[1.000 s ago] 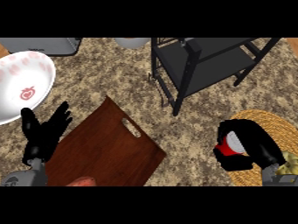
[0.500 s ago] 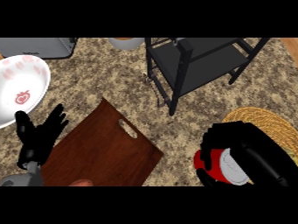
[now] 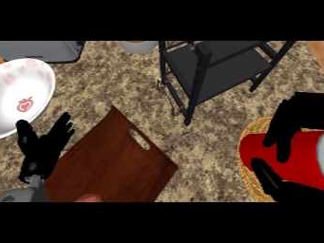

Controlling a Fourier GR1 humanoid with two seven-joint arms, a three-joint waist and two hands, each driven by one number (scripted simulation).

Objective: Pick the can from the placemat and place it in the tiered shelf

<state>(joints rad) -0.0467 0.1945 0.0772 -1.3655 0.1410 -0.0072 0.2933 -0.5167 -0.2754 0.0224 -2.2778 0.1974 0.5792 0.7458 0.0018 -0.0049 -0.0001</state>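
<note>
Right hand (image 3: 290,128) has its black fingers curled round the red can (image 3: 290,159), held on its side above the straw placemat (image 3: 252,130), and the can might bump the dark bars of the tiered shelf (image 3: 214,61) going in.

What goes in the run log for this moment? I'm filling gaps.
phase: carry | right hand: holding can over placemat | left hand: resting open | shelf: empty

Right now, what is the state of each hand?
Left hand: open, holding nothing.
Right hand: shut on the red can.
</note>
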